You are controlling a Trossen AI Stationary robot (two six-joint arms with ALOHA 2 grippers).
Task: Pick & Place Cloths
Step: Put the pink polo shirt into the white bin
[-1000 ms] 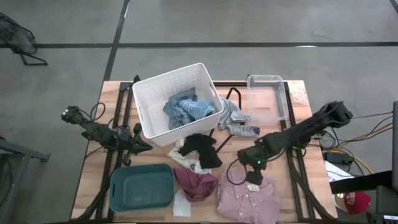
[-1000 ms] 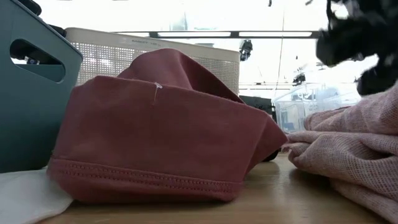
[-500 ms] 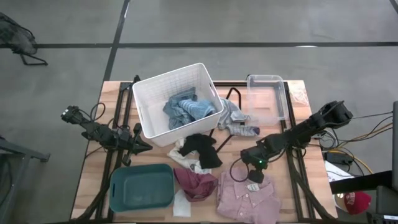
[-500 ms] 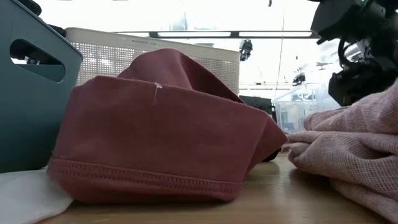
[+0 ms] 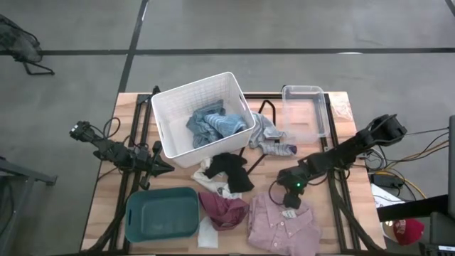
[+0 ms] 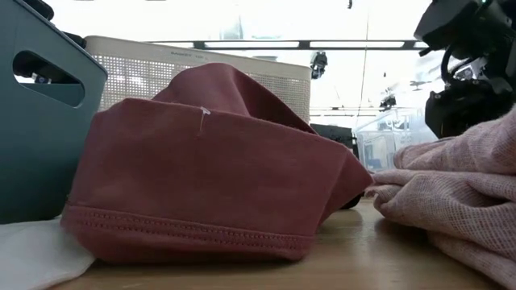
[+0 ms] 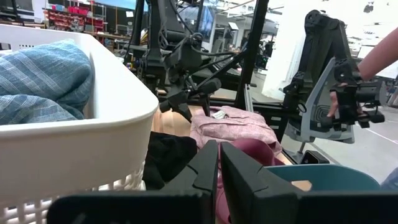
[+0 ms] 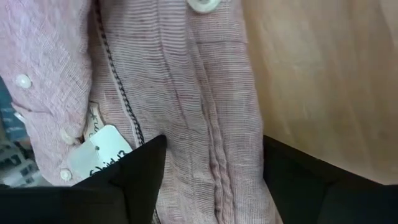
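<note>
A: Item one, the working end?

B: Right gripper [image 5: 289, 201], lowered onto the collar end of the pink checked shirt [image 5: 283, 226]. In its wrist view the two dark fingers [image 8: 134, 177] stand spread, with a ridge of the shirt's buttoned placket between them and a white tag beside one finger. The jaws have not closed on the cloth.

A: Other cloths, placed from that gripper?

B: Maroon piece [image 5: 222, 208] just beyond the shirt toward the left arm, touching it. Black piece [image 5: 232, 169] farther toward the table's far edge, with a cream strip [image 5: 206, 178] under its edge. Small grey pieces [image 5: 272, 138] past that, beside the white basket [image 5: 168, 117]. Blue-grey shirt [image 5: 210, 124] bundled inside the basket.

A: Containers and fittings?

B: Teal bin [image 5: 162, 213] well off toward the left arm, next to the maroon piece. Clear plastic bin [image 5: 306, 114] at the far edge, behind the right arm. A black wire hanger [image 5: 264, 114] lies between basket and clear bin.

A: Second arm?

B: Left gripper [image 5: 165, 166], parked near the basket's near wall, fingers [image 7: 208, 174] pressed together.

A: Surface and room?

B: Pale wooden table [image 5: 334, 213] on a black frame, grey concrete floor [image 5: 71, 43] around it. The left wrist view shows a workshop beyond, with black stands and a person's hand [image 7: 343, 99] on a dark device.
</note>
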